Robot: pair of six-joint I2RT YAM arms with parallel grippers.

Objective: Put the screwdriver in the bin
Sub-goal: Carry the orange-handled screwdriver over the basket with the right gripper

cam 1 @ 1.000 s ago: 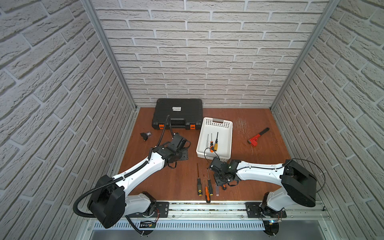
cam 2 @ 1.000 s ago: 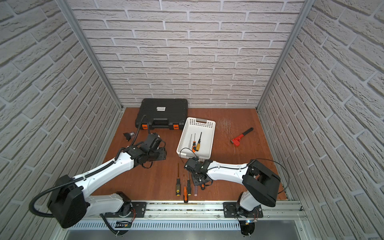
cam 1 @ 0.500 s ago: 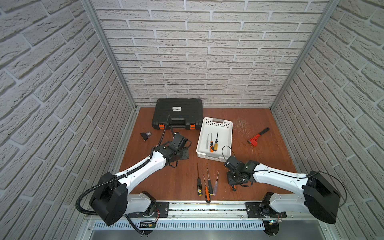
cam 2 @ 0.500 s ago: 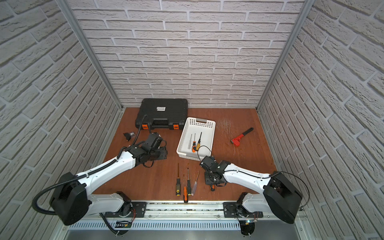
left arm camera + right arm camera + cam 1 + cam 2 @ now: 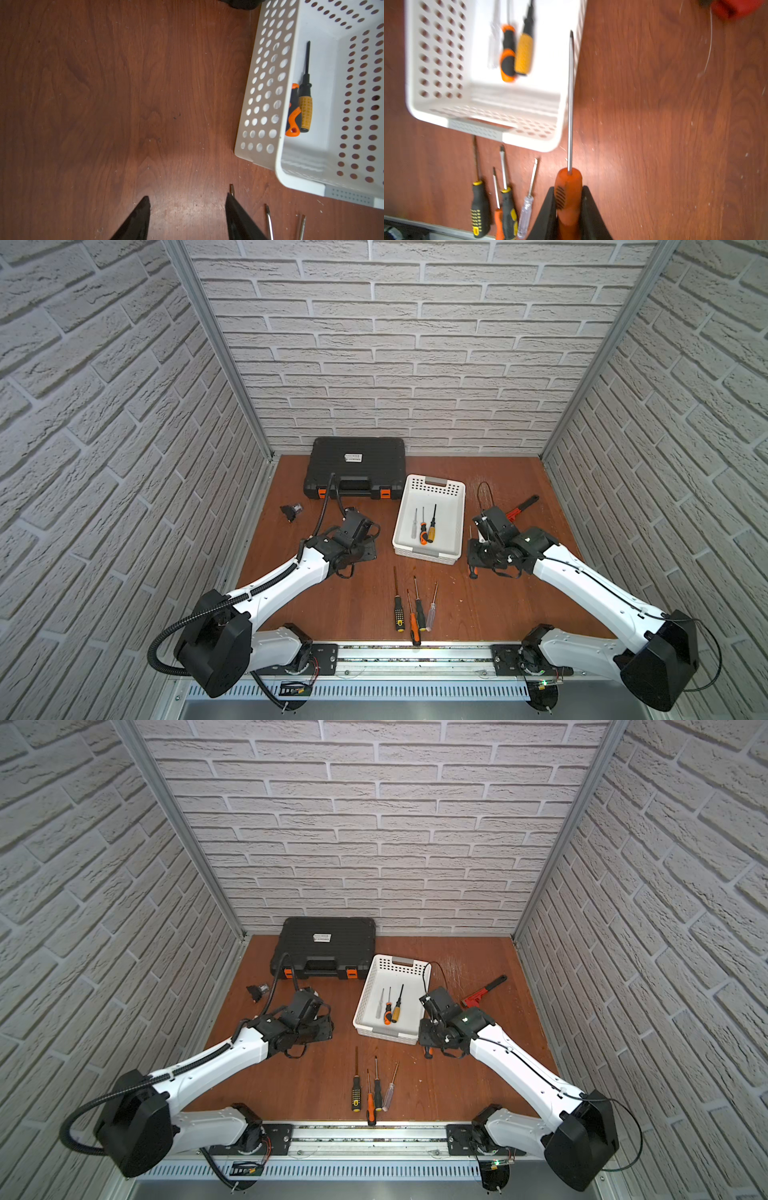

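My right gripper (image 5: 568, 190) is shut on the orange handle of a screwdriver (image 5: 570, 104). Its long shaft points away past the near right corner of the bin (image 5: 440, 52). In both top views this gripper (image 5: 475, 562) (image 5: 428, 1042) hangs just right of the white perforated bin (image 5: 432, 483) (image 5: 399, 966), outside its wall. Three screwdrivers (image 5: 424, 529) lie inside the bin. My left gripper (image 5: 187, 198) (image 5: 362, 551) is open over bare wood left of the bin (image 5: 266, 83), with nothing between its fingers.
Several screwdrivers (image 5: 413, 610) lie in a row on the table in front of the bin, near the front rail. A black toolcase (image 5: 357, 468) stands at the back, a red wrench (image 5: 521, 508) at the right, and a small black part (image 5: 291, 512) at the left.
My right arm has swung from the row of screwdrivers at the front centre to the right side of the bin, carrying the orange screwdriver. The left arm has barely moved.
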